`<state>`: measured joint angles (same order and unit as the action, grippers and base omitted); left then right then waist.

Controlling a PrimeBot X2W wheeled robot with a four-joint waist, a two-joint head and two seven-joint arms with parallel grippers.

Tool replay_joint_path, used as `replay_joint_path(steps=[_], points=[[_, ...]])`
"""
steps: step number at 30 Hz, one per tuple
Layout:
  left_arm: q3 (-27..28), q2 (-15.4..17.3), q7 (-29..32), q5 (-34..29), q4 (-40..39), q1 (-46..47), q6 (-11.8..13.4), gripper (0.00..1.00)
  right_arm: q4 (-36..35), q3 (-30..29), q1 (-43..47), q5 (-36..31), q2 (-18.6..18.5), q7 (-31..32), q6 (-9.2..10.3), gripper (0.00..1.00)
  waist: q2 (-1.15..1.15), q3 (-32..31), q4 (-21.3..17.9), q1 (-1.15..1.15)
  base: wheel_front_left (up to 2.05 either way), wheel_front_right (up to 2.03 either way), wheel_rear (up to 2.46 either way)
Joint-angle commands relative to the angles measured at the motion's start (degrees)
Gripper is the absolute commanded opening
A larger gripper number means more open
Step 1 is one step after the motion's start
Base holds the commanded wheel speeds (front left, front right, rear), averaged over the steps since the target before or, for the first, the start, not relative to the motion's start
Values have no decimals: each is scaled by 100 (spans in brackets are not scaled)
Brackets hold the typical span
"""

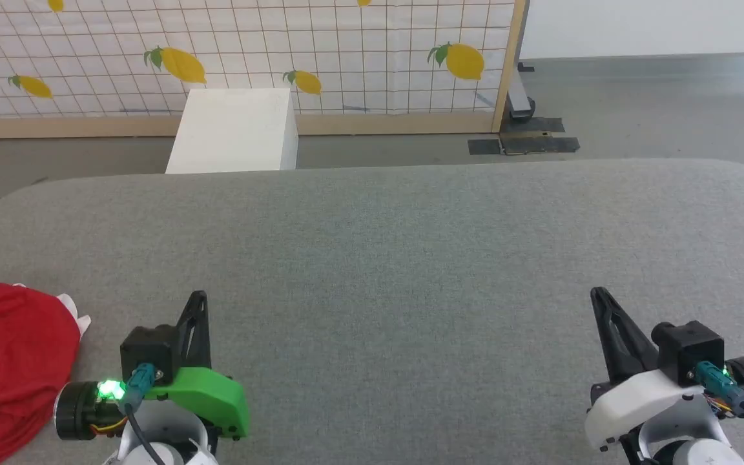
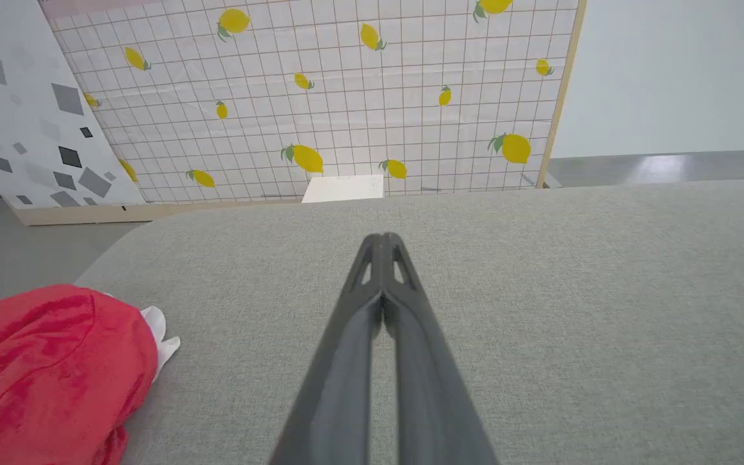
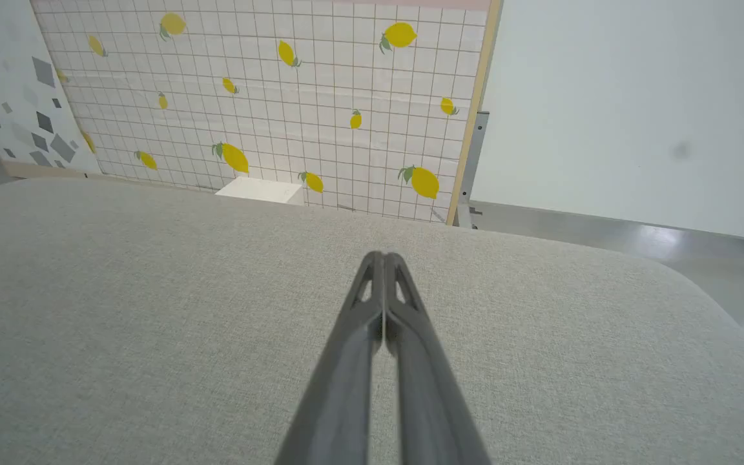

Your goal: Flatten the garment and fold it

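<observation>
The garment (image 1: pixel 7 368) lies bunched in a red heap at the near left corner of the grey padded table (image 1: pixel 398 245), a bit of white trim poking out at its far edge. It also shows at the lower left of the left wrist view as a crumpled garment (image 2: pixel 42 374). My left gripper (image 1: pixel 199 298) is shut, empty, hovering just to the right of the heap and apart from it; its tips meet at left gripper (image 2: pixel 383 239). My right gripper (image 1: pixel 598 294) is shut and empty over the near right of the table, also seen as right gripper (image 3: pixel 383 257).
A white box (image 1: pixel 233 132) stands on the floor beyond the table's far edge. Behind it runs a lemon-patterned panel (image 1: pixel 346 51) with a wooden frame. A speckled grey board (image 2: pixel 17 103) leans at the far left. Grey floor lies to the right.
</observation>
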<state>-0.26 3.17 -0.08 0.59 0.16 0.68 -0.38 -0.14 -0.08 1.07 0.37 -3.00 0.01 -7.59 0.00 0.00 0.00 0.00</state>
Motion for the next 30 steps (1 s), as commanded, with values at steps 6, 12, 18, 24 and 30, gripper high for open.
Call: replay_joint_path(steps=[6, 12, 18, 24, 30], points=[[26, -29, 8, -59, -16, -68, 38, 0, 14, 8, -107, -37, 13, -1, 10, 0, 0, 0, 0, 0, 0, 0, 0], [26, -29, 8, -59, -16, -68, 38, 0, 14, 8, -107, -37, 13, -1, 10, 0, 0, 0, 0, 0, 0, 0, 0], [-12, 1, -1, 7, 1, 1, 1, 100, 0, -1, 3, 3, 0, -1, -1, 100, 0, 0, 0, 0, 0, 0, 0], [-55, 0, -44, 49, 40, 19, 39, 100, 12, -12, -4, 27, -1, -39, -1, 100, 0, 1, 9, 0, 0, 0, 0], [-103, -1, -117, 109, 116, 58, 97, 100, 38, -34, -14, 34, 0, -95, 0, 100, 0, 2, 80, 0, 0, 0, 0]])
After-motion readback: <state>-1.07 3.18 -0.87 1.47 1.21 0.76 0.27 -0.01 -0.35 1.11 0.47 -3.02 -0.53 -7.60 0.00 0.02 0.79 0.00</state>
